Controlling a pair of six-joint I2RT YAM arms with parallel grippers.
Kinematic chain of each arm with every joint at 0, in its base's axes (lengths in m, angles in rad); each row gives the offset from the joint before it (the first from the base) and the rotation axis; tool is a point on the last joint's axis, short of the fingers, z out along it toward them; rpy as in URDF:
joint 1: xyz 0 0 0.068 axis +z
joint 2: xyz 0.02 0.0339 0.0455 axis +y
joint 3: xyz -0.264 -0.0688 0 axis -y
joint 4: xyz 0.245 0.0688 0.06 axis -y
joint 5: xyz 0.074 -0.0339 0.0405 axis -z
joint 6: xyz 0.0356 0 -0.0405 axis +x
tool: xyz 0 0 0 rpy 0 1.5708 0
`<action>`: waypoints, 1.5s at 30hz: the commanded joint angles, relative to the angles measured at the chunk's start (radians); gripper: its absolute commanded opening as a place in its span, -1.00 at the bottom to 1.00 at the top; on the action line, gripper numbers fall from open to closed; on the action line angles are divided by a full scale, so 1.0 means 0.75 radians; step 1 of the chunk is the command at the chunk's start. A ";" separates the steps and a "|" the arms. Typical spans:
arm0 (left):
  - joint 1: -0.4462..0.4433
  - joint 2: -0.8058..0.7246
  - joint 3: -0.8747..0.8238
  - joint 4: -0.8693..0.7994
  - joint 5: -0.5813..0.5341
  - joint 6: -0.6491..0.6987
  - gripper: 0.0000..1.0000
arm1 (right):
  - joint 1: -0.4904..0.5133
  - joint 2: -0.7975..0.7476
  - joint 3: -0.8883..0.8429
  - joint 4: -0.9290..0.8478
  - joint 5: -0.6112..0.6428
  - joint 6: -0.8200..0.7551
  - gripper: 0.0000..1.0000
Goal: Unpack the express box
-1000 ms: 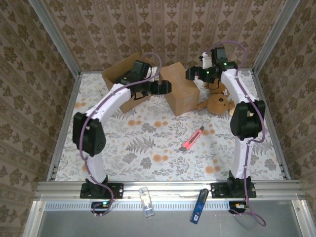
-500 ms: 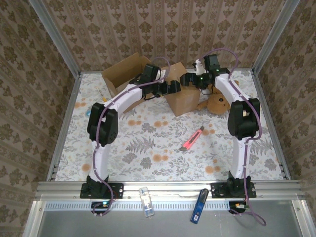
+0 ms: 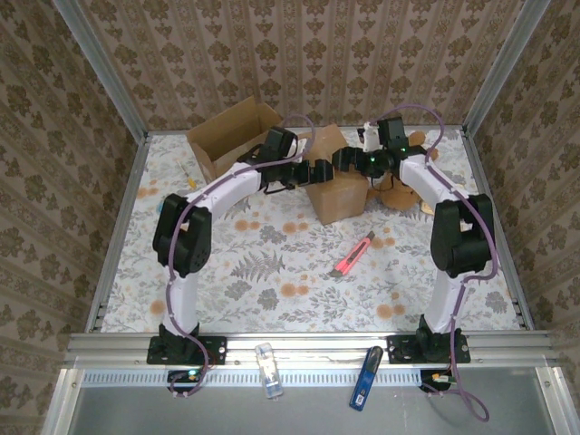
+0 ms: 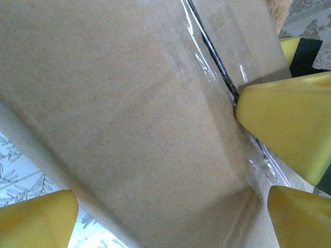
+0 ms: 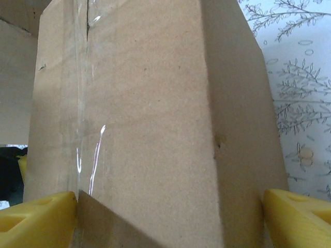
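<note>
Both arms have swung in toward the middle, and the two pincers now meet over the express box. An open box sits at the far left corner of the desk. The left pincer is spread wide around the express box, which stands in the middle near the far edge. The right pincer has its fingers pressed on two sides of the express box. A pink cutter lies closer to the near edge.
</note>
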 commanded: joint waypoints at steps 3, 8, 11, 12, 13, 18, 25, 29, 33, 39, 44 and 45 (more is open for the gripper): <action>-0.103 -0.109 -0.098 0.022 0.009 0.014 0.87 | 0.115 -0.138 -0.171 0.044 -0.048 0.068 0.82; -0.151 -0.206 -0.223 0.023 -0.036 0.010 0.87 | 0.188 -0.236 -0.296 0.074 -0.027 0.087 0.83; -0.189 -0.273 -0.305 0.024 -0.072 0.003 0.87 | 0.240 -0.288 -0.358 0.082 0.007 0.092 0.82; -0.201 -0.294 -0.329 0.025 -0.086 0.001 0.87 | 0.259 -0.301 -0.378 0.093 0.013 0.096 0.83; -0.214 -0.318 -0.359 0.024 -0.104 -0.003 0.87 | 0.276 -0.315 -0.401 0.108 0.014 0.104 0.83; -0.271 -0.432 -0.491 0.033 -0.174 -0.023 0.88 | 0.358 -0.352 -0.472 0.151 0.034 0.137 0.83; -0.344 -0.580 -0.641 0.034 -0.248 -0.055 0.89 | 0.482 -0.411 -0.552 0.194 0.083 0.187 0.83; -0.394 -0.640 -0.710 0.043 -0.287 -0.080 0.89 | 0.553 -0.450 -0.594 0.209 0.112 0.208 0.83; -0.446 -0.690 -0.770 0.061 -0.325 -0.116 0.89 | 0.614 -0.484 -0.633 0.220 0.126 0.218 0.84; -0.541 -0.734 -0.817 0.080 -0.389 -0.161 0.90 | 0.692 -0.492 -0.678 0.262 0.105 0.204 0.84; -0.606 -0.752 -0.853 0.120 -0.429 -0.204 0.90 | 0.739 -0.484 -0.700 0.299 0.082 0.178 0.84; -0.616 -0.753 -0.859 0.132 -0.435 -0.211 0.90 | 0.746 -0.479 -0.704 0.309 0.066 0.168 0.84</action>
